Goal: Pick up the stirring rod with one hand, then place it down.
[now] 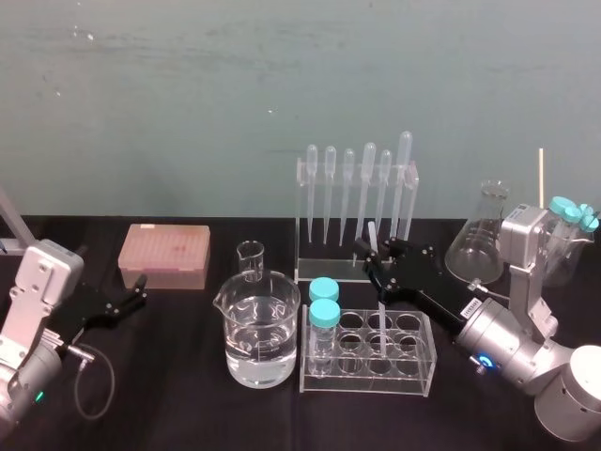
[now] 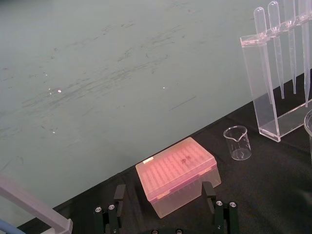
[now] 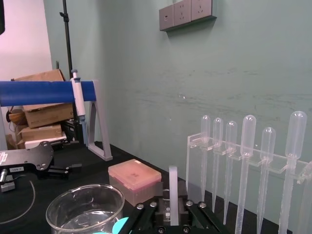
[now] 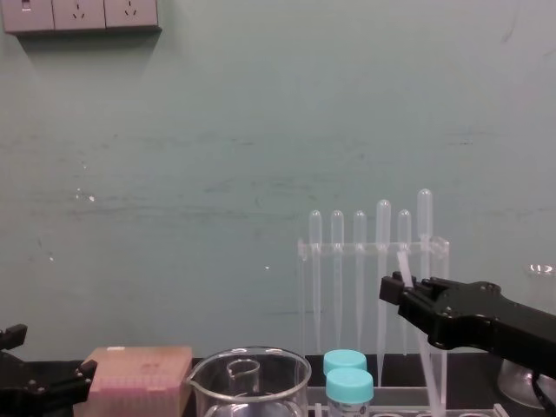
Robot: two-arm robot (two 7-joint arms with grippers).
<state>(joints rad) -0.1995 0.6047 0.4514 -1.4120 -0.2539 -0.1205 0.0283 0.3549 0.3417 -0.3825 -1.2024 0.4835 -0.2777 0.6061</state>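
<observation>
Our right gripper [image 1: 378, 254] is letting go of the stirring rod [image 1: 383, 324] near its top. The rod stands almost straight up, and its low end looks to sit in the tube rack [image 1: 413, 381]. Our left gripper [image 1: 127, 301] rests open, far off by the pink box [image 1: 164, 256].

Glass, clear plastic and matt black over a dull, dark table [image 1: 188, 404].
Smooth, translucent-white stirring rod [image 3: 173, 190]; matt black plastic on the right gripper [image 1: 380, 250], satin silver-white casing on its arm [image 1: 512, 352]; glossy clear glass beaker [image 1: 263, 329] and flask [image 1: 479, 244]; hard clear plastic pipette stand [image 1: 357, 268] and tube rack [image 1: 371, 381]; clear pipettes [image 1: 368, 188]; frosted pink plastic box [image 1: 164, 256] near the table's back edge; smooth teal caps [image 1: 324, 313]; scuffed matt green wall [image 1: 282, 75].
</observation>
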